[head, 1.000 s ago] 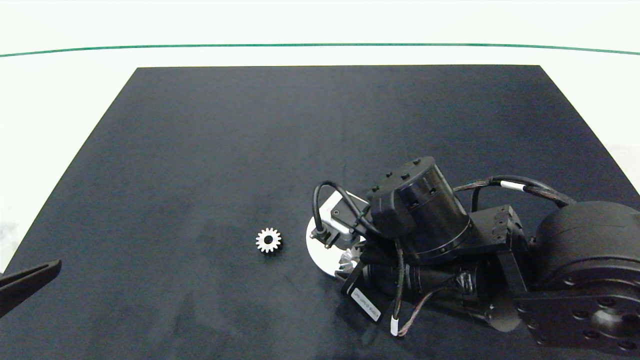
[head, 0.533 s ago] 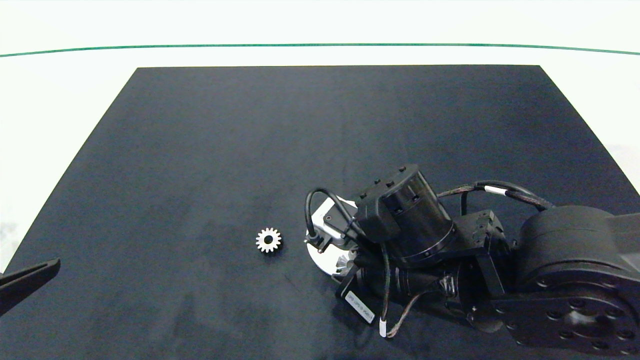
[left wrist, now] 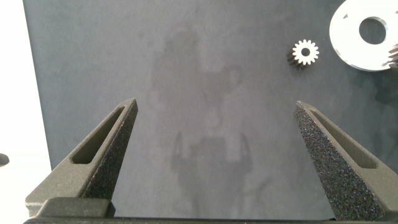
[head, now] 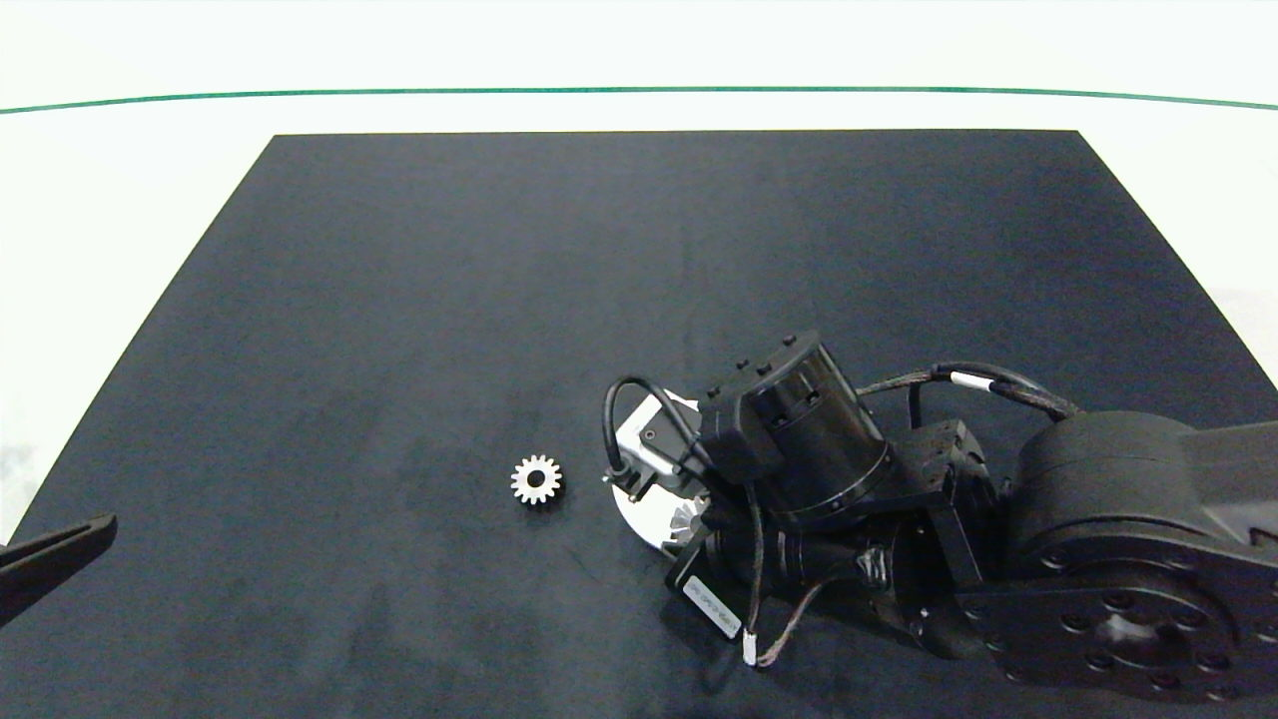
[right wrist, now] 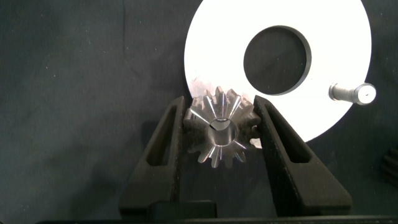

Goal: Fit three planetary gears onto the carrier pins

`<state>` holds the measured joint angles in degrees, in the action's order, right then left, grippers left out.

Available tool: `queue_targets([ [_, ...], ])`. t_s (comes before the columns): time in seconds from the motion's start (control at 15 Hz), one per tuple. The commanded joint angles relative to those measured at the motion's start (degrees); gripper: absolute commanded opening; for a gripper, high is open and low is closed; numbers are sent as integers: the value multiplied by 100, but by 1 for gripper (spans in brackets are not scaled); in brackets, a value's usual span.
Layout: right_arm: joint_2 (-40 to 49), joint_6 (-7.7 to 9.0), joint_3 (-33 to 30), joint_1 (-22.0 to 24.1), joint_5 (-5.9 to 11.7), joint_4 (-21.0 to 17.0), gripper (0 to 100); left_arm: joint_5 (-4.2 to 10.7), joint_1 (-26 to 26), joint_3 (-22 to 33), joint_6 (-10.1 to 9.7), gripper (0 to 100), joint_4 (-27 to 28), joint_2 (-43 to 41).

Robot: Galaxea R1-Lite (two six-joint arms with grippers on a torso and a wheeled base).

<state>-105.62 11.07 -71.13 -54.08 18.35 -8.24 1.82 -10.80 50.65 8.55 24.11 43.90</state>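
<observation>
Planetary gear (right wrist: 219, 134), clamped between the right gripper (right wrist: 219, 127) fingers, sits over the white disc (right wrist: 323, 74) rim near the mat's near edge; next, judge alignment and lower it onto a carrier pin (right wrist: 353, 93), while the left gripper (left wrist: 214, 155) waits open by the left edge.

From my station: the mat (head: 499, 300) covers the middle of the desk (head: 100, 200). One gear (head: 537, 480) lies flat on the mat toward the near edge, just left of the disc (head: 639, 519), not touching it. Right pincer (right wrist: 219, 127) sits over the disc's near rim, a second gear (right wrist: 217, 127) between its fingers, overlapping that rim. One pin (right wrist: 354, 93) stands on the disc beyond its centre hole. Left pincer (left wrist: 214, 143) hangs at the near left corner, well apart from the loose gear.
</observation>
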Motion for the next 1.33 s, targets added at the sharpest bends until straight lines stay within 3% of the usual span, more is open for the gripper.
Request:
queue_targets([
  [0.07, -46, 9, -59, 20, 11, -2, 0, 3, -10, 6, 7, 100, 14, -4],
  [0.87, -117, 71, -41, 20, 20, -11, 0, 3, -1, 24, 7, 100, 14, -30],
  [0.93, -117, 71, -41, 29, 20, -11, 100, 3, -1, 32, 7, 100, 23, -30],
  [1.33, -117, 44, -59, 20, 11, -2, 100, 3, -10, 41, 7, 100, 23, -39],
])
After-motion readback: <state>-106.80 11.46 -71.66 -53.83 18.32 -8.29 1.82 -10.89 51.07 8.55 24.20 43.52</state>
